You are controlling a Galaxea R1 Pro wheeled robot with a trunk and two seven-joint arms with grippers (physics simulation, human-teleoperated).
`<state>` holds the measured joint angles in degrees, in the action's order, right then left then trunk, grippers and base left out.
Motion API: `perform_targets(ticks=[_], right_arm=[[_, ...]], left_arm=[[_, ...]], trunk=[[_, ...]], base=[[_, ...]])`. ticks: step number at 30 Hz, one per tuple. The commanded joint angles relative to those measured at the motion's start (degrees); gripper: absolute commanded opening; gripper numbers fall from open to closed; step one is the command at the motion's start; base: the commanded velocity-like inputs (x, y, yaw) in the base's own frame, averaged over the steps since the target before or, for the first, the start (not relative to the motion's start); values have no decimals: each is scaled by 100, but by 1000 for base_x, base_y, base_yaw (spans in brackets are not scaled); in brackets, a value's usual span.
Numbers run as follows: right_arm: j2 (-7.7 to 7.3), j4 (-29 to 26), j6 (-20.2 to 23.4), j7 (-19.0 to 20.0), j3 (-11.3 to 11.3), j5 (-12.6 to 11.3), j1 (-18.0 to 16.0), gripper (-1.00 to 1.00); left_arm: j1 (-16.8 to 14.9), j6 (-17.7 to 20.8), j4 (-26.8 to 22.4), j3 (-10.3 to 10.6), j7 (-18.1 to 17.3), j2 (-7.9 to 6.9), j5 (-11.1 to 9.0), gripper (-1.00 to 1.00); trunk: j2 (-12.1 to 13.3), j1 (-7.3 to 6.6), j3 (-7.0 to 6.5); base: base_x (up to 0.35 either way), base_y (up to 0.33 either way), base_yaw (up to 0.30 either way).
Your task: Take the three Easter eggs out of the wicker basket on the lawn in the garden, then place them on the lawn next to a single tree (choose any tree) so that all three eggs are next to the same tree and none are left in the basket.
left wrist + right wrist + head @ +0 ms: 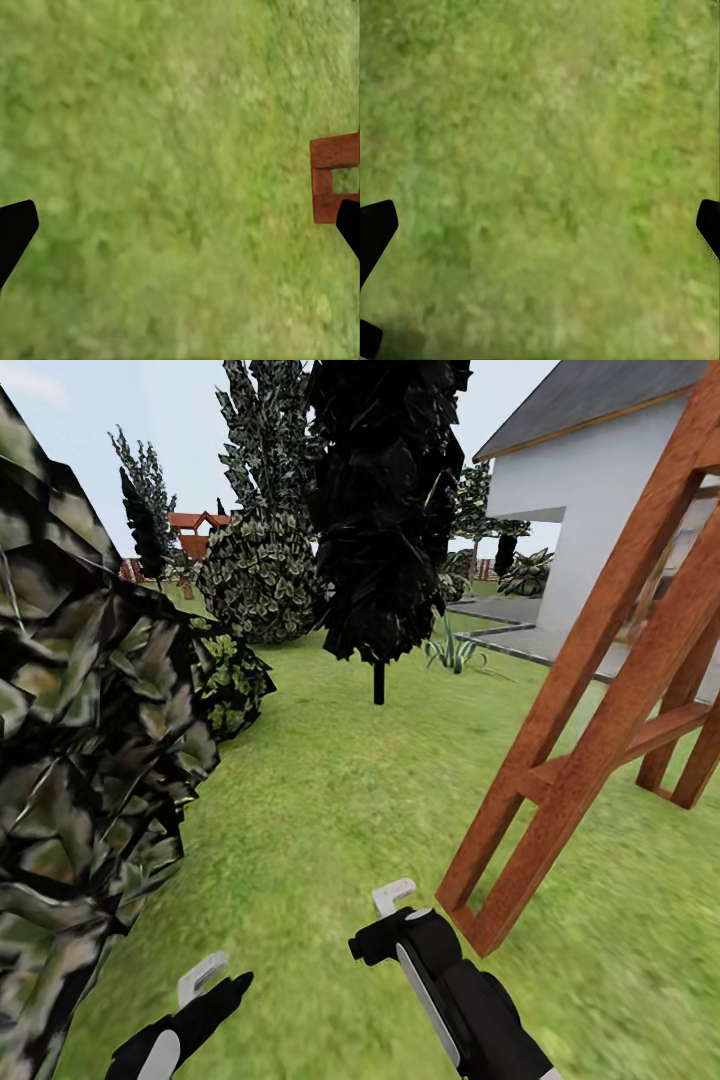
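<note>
The lawn (pixel 330 800) of the garden stretches ahead of me, mottled green. The Easter eggs and the wicker basket are out of view. My left gripper (pixel 205 978) hangs low over the grass at the near left, and in the left wrist view the left gripper (pixel 180 225) is open, its dark fingertips (pixel 15 232) wide apart with only grass between them. My right gripper (pixel 395 900) hovers near the foot of a wooden frame. The right wrist view has the right gripper (pixel 540 225) open over bare grass (pixel 540 150).
A big leafy bush (pixel 90 760) crowds the left side. A red-brown slanted wooden frame (pixel 590 740) stands at the right, its foot (pixel 334 176) beside my right gripper. Ahead are a slim dark tree (pixel 385 510), a round bush (pixel 262 575) and a white house (pixel 590 490).
</note>
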<state>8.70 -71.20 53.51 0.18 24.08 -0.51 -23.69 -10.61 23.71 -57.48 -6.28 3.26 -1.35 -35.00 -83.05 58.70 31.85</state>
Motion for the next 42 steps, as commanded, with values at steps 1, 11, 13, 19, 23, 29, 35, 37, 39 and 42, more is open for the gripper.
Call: perform_targets(ticks=[1,11,13,19,23,29,35,37,39,42], right_arm=[[0,-13,27,1,-1,-2,-4,100],[0,-41,36,-1,-6,-2,-2,100],[0,-45,36,-1,-7,-2,-3,100],[0,-51,37,-1,1,-2,2,100],[0,-52,35,-1,4,-2,4,100],[0,-52,30,-1,22,-2,4,100],[0,-52,28,-1,29,-2,5,100],[0,-52,28,-1,32,-2,5,100],[0,-52,28,-1,31,-2,5,100],[0,-52,28,-1,28,-2,5,100]], left_arm=[[-2,33,-9,0,34,-2,-60,100],[-2,37,-2,1,34,-5,-60,100],[-2,37,-1,0,34,-5,-60,100],[-1,37,0,3,33,-5,-60,100],[-2,37,0,2,34,-5,-60,100],[-2,37,0,3,28,-5,-60,100],[0,37,0,3,26,-5,-60,100],[-1,37,0,4,25,-5,-60,100],[-1,37,0,4,25,-5,-60,100],[1,37,0,4,25,-5,-60,100]], trunk=[[-3,3,6],[-3,3,6],[-3,3,6],[-3,3,6],[-3,3,6],[-3,3,6],[-3,3,6],[-3,3,6],[-3,3,6],[-3,3,6]], base=[[309,90,-60],[313,82,-153],[314,79,-53],[314,83,-18],[314,100,-4],[314,115,-1],[313,118,0],[314,87,0],[317,46,0],[320,21,0]])
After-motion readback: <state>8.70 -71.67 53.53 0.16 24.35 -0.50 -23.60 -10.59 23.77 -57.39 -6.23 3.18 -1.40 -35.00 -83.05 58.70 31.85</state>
